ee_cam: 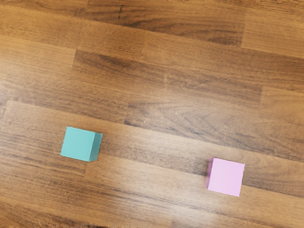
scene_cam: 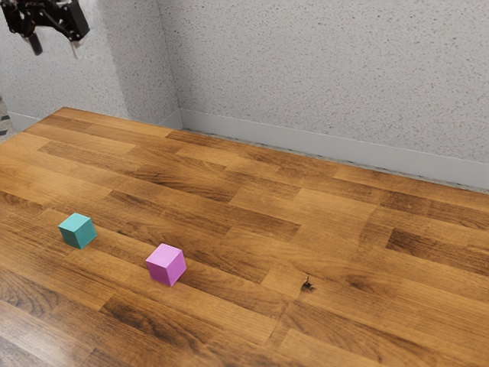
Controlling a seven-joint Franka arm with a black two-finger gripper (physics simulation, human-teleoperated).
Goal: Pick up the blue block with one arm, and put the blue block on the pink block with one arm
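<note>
While our gripper hangs open and empty, high and well away from the pink block, the blue block sits near that block, not touching it — rigid, likely light, so we'd pinch opposite flat faces

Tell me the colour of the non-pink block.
Teal block, more turquoise than blue; clearest in the wrist view.

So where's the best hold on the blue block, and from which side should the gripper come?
Take the blue block by two opposite upright faces, coming straight down from above. It is a small cube flat on the wooden table, every side free, the pink block well apart. Turn the gripper, now high above, square to those faces.
</note>
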